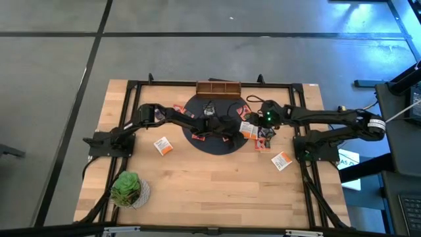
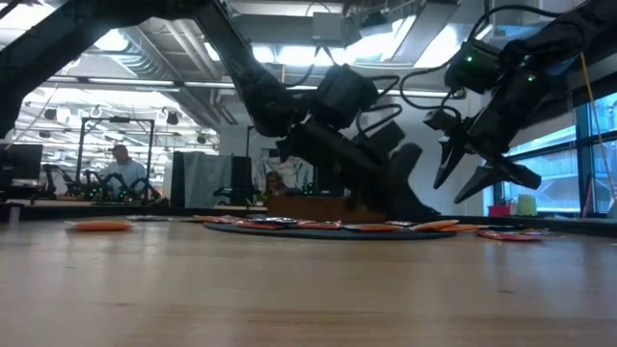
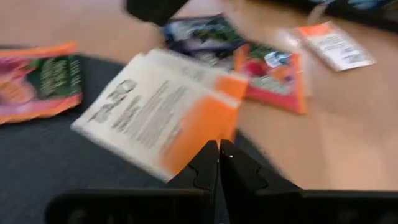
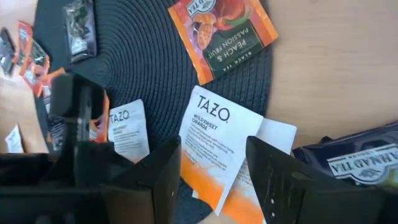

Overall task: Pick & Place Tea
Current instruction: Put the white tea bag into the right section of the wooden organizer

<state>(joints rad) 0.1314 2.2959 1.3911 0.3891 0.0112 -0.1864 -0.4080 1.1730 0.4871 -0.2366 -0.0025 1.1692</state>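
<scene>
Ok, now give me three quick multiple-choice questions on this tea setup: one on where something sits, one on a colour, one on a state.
1. In the overhead view, where is the green plant?
A. On the black mat
B. Near the table's lower-left corner
C. Inside the wooden box

2. What colours is the packet under the right gripper?
A. White and orange
B. Solid green
C. Plain yellow

3. How do the right gripper's jaws stand?
A. Shut on a packet
B. Shut on nothing
C. Open

Answers:
1 B: the plant stands on bare table, well off the mat.
2 A: the white-and-orange packet lies at the mat's edge in the right wrist view.
3 C: the right gripper shows its jaws wide apart, with the packet between them below.
</scene>
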